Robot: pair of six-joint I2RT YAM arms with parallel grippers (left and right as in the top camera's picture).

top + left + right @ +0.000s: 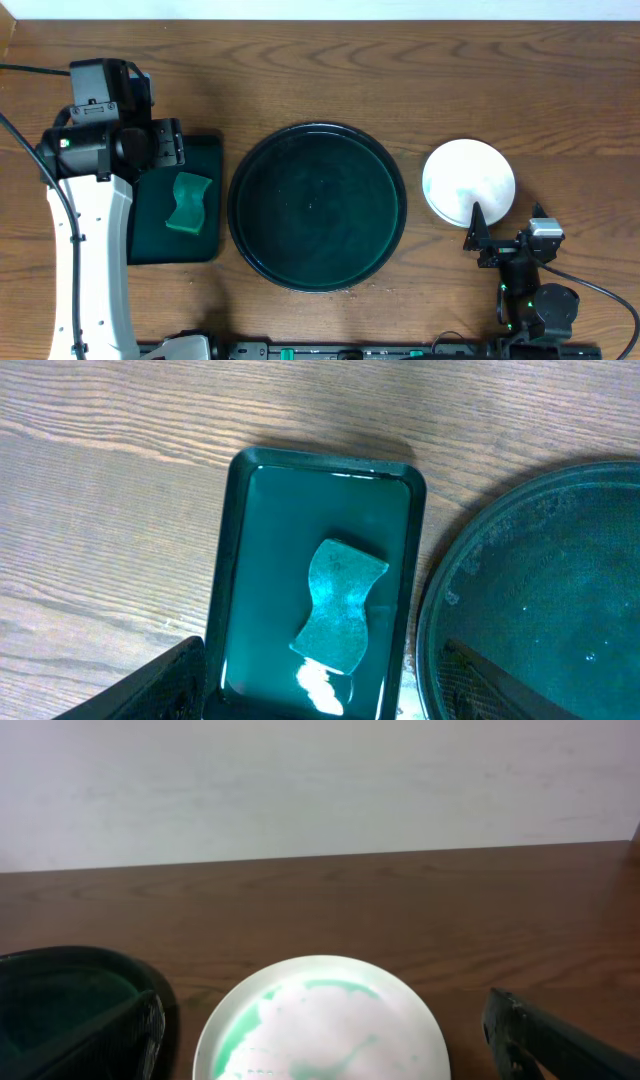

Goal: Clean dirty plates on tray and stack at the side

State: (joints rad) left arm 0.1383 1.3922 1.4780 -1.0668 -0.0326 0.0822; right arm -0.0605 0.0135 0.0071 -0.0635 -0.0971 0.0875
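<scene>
At frame right, your wide-open right gripper (507,228) may leave the plate (468,180) smeared green, with the sponge (188,202) far left.

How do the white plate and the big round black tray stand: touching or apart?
Apart. The overhead view shows a strip of bare table between the plate and the tray.

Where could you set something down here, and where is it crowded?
Free: the table strip behind the round tray, and inside that tray. Crowded: the small tray with sponge, partly under the left arm; the plate beside the right pincer.
</scene>
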